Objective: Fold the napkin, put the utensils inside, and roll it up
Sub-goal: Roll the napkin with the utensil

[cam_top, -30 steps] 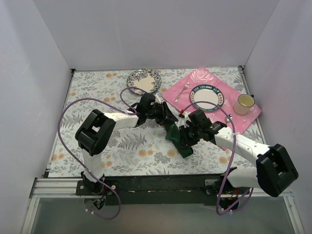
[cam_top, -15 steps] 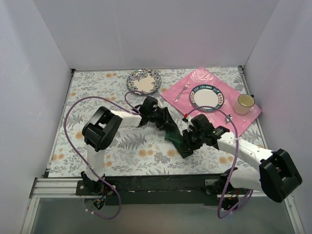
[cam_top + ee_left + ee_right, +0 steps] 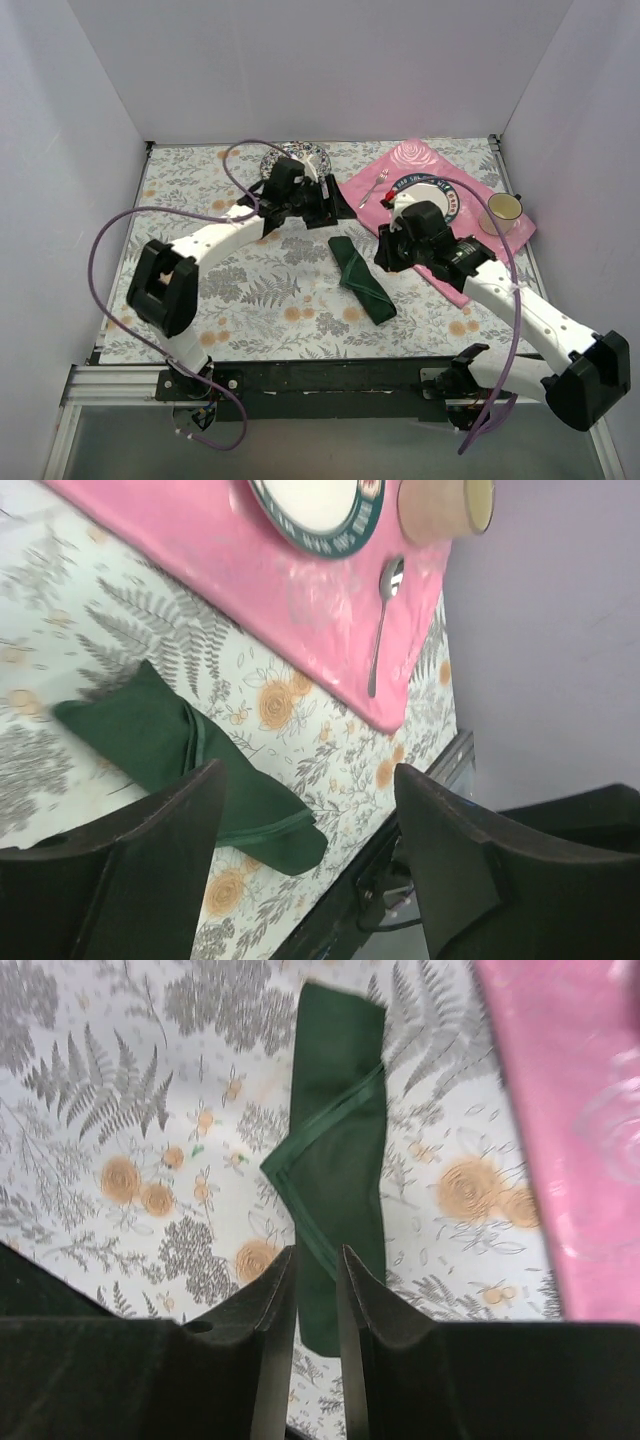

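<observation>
- We see the napkin point(image 3: 362, 280) lying as a tight, narrow roll on the table point(image 3: 200, 170), with neither arm touching it. The folding and rolling look done to us.
- The left gripper point(image 3: 307, 775) stands wide open and empty. The roll lies below it, off toward its left finger and well clear. We judge this arm is keeping out of the way, not reaching.
- The right gripper point(image 3: 317, 1252) hovers right above the roll. Its jaws are barely parted, with only a thin slit between them and nothing in it. The roll runs lengthwise straight ahead from that slit, with one hemmed corner flap showing on top.
- We cannot see any utensils in the roll. If any sit inside the roll, the cloth hides them, and we cannot confirm it.
- Beyond the left gripper's right finger, a silver spoon point(image 3: 383, 620) rests on the pink placemat point(image 3: 200, 550) beside a cup point(image 3: 440, 505). These look like part of the place setting, not the bundle.
- The flap lies loose, so we think the roll could slacken if nudged.
</observation>
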Motion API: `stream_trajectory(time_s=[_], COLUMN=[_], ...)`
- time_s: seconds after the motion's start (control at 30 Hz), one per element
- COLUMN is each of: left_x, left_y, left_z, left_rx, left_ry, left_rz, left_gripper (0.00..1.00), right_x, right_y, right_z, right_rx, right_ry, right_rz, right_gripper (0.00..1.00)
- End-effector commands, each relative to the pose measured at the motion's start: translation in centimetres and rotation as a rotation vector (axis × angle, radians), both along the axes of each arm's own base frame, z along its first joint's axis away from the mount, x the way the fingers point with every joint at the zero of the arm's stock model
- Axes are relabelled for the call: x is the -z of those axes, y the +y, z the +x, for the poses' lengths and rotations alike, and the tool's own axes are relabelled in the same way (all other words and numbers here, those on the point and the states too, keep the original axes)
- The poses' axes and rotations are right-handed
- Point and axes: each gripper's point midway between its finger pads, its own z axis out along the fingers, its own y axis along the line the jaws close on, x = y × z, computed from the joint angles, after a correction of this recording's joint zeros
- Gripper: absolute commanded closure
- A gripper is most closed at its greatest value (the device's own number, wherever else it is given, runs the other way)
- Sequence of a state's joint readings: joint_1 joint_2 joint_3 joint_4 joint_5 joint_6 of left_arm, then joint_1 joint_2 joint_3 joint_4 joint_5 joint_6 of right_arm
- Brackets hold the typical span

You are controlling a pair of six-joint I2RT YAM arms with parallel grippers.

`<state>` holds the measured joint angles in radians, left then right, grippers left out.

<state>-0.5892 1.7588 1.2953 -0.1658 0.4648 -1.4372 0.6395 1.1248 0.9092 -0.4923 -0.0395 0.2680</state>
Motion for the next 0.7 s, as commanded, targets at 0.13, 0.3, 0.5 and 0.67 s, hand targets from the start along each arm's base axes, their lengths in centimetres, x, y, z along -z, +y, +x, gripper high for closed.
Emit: stream_trajectory(time_s=[0.13, 0.3, 0.5, 0.67], left_x=[-15.6, -23.4, -25.9, -25.4], left_y=[11.4, 16.4, 17.3, 16.3], left_z=[1.8, 0.3, -0.8, -0.8], left_rx=[-0.374, -0.555, -0.580, -0.540], left_ry=[-0.496, -0.681, -0.725, -0.702], left_rz=[0.148, 0.144, 0.111, 0.080], left_gripper=[0.20, 0.12, 0.10, 0.10], right_x=[-16.0, -22.2, -27.4, -26.9], right_y=[-5.3, -8.5, -8.5, -9.0], right_z=[3.9, 3.1, 0.2, 0.7], right_rx=[0.272, 0.351, 0.258, 0.302], right_ry=[-0.545, -0.672, -0.758, -0.749], right_rz=[0.101, 0.074, 0.174, 0.162], right_gripper=[0.47, 0.01, 0.01, 0.01])
